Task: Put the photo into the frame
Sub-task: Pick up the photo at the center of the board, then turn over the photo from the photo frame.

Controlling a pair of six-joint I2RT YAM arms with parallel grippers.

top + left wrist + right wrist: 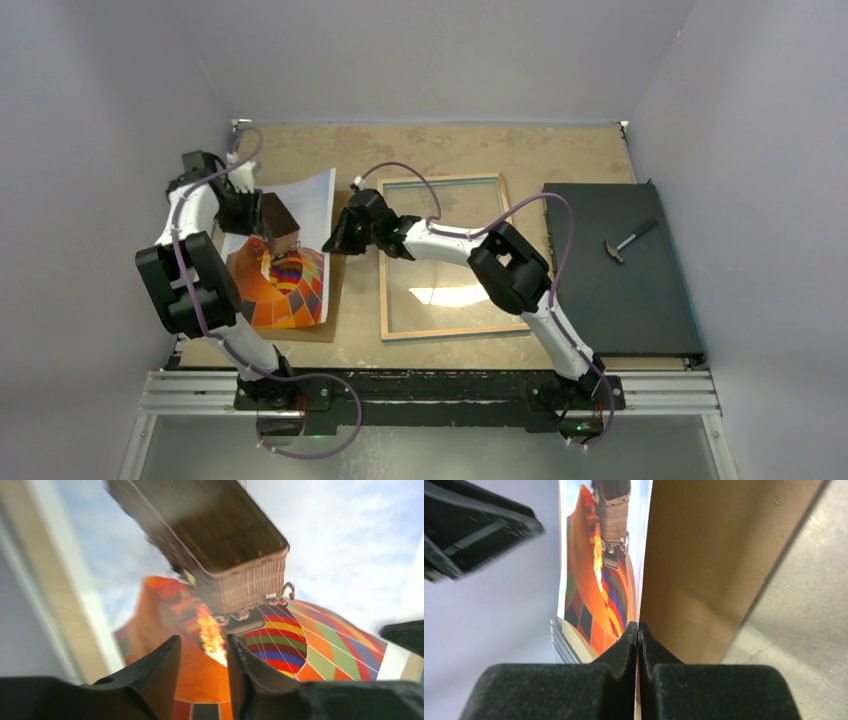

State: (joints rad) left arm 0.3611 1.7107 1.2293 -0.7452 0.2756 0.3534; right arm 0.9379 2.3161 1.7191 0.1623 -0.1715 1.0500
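Right pincer (638, 628) clamps the edge of the photo (596, 575) — left pincer (202, 645) stands slightly apart over it.

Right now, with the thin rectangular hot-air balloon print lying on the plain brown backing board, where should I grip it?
Probably its right edge, approached from the right. The hot-air balloon print is a thin sheet on the brown backing board, so only an edge can be pinched; this one faces the wood-rimmed glass frame. The right gripper is shut on it there.
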